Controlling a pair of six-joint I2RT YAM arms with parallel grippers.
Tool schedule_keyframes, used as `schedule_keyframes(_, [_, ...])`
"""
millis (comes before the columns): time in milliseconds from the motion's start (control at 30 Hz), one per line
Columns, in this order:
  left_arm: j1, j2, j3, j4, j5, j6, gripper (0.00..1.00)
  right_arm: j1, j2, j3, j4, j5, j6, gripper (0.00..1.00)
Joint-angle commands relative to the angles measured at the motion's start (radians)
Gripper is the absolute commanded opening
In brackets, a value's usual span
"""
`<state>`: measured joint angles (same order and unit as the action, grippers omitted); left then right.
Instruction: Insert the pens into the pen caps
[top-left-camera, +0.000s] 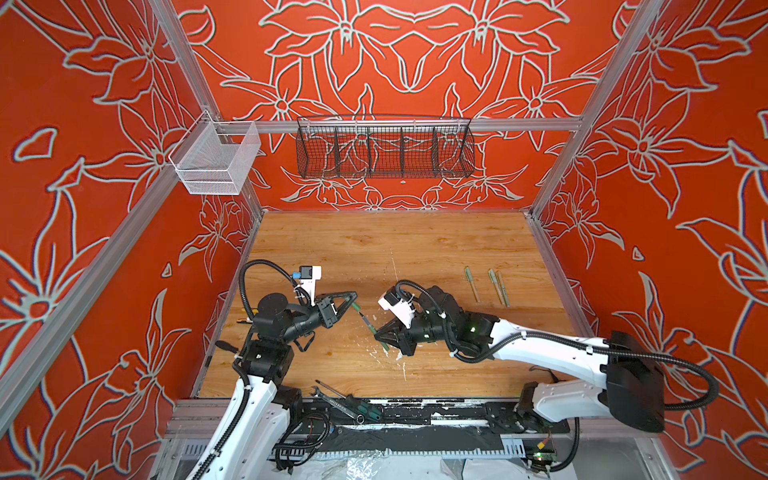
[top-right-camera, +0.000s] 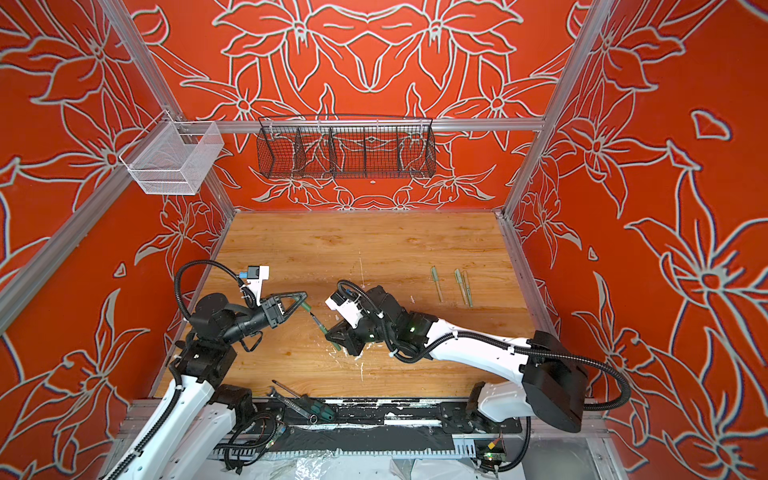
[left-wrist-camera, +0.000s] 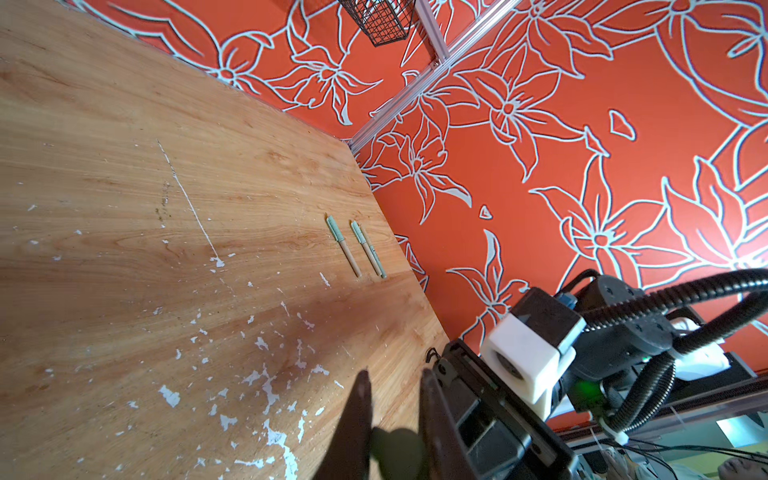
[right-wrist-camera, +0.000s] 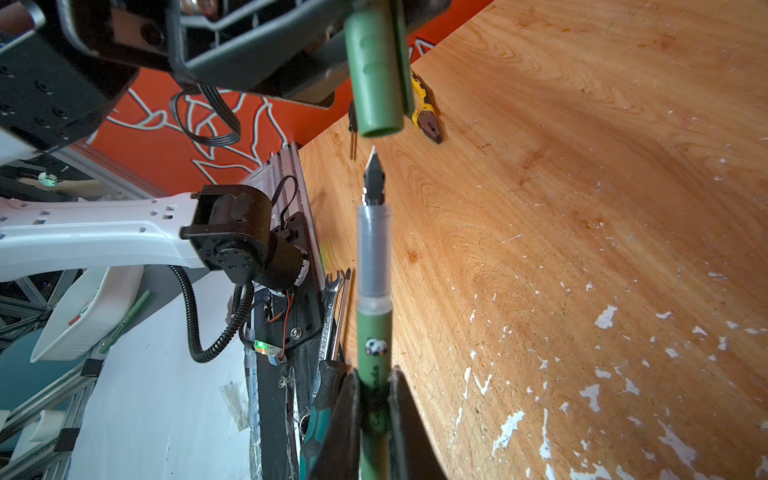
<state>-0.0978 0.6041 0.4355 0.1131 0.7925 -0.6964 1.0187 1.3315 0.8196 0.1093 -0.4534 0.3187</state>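
Pens, count four: one green pen (right-wrist-camera: 374, 257) clamped by the barrel in the right gripper (right-wrist-camera: 374, 395), dark tip aimed at the mouth of the dark green cap (right-wrist-camera: 376, 83), just short of it, not touching. Left gripper (top-left-camera: 354, 296) pinched narrow on that cap, over the middle of the worktop (top-left-camera: 374, 249), toward the near edge. Caps, count four: three already on pens. Single capped pen (top-left-camera: 471, 284) and pair of capped pens (top-left-camera: 496, 288), all roughly parallel, near the right edge. Wrench (top-left-camera: 332, 401) and screwdriver (top-left-camera: 361, 405) at the near edge, pliers (right-wrist-camera: 426, 118) by the left edge. Far half of the wood is open room.
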Motion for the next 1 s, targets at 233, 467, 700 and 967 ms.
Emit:
schedule_keyframes(233, [0.007, 0.006, 0.006, 0.039, 0.051, -0.007, 0.0, 0.003, -0.004, 0.016, 0.014, 0.01, -0.016, 0.0])
schedule_keyframes(467, [0.007, 0.038, -0.004, 0.099, 0.1, -0.041, 0.0, 0.004, -0.005, 0.018, 0.016, 0.013, -0.017, 0.0])
schedule_keyframes(700, [0.007, 0.045, -0.012, 0.104, 0.104, -0.045, 0.0, 0.003, -0.021, 0.019, 0.009, 0.022, -0.025, 0.0])
schedule_keyframes(967, [0.007, 0.039, -0.006, 0.08, 0.086, -0.029, 0.0, 0.001, -0.029, 0.016, 0.001, 0.03, -0.027, 0.0])
